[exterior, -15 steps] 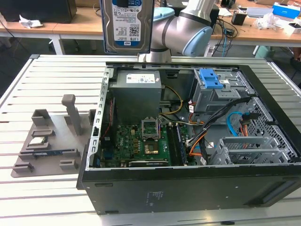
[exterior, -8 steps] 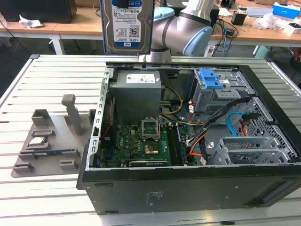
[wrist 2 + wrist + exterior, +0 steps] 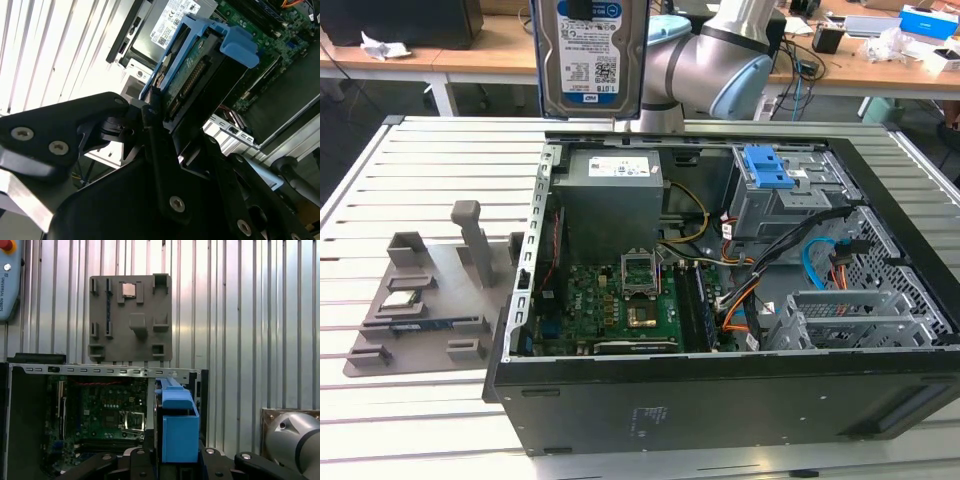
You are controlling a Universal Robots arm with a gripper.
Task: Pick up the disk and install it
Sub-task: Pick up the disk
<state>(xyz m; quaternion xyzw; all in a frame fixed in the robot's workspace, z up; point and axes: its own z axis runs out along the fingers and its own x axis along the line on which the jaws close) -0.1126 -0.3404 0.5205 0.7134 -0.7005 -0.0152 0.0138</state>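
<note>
**Gripper** [image 3: 167,120]: black fingers [image 3: 157,150] are clamped together on one end of the disk. It is raised clear of everything else listed here.

**Disk** [image 3: 590,60]: a silver-grey flat drive held in the gripper. It hangs upright from the gripper in mid-air, touching nothing else. In the exterior view its white-and-blue label faces the camera. In the second wrist view its connector edge shows.

**Blue carrier frame** [image 3: 179,432]: fitted round the disk's edges. It runs out from between the fingers towards the case.

**Computer case** [image 3: 720,400]: a black tower lying on its side with the side panel off. It is below the gripper, with its open interior facing up.

**Power-supply box** [image 3: 610,200]: large and grey, inside the case. Of the case's contents it lies nearest under the held disk.

**Motherboard** [image 3: 620,305]: green, on the case floor beside the power-supply box. It is farther from the gripper than the power-supply box.

**Drive bay** [image 3: 767,168]: a grey metal cage with a blue latch, in a corner of the case. It is off to one side of the gripper.

**Grey fixture tray** [image 3: 420,350]: lies on the table outside the case wall, well apart from the gripper. It has raised posts and slots.

**Processor chip** [image 3: 129,289]: seated in a recess of the tray.

**Slatted metal table** [image 3: 430,160]: carries the case and the tray.

**Arm** [image 3: 720,65]: silver with pale blue joint caps, behind the disk.
</note>
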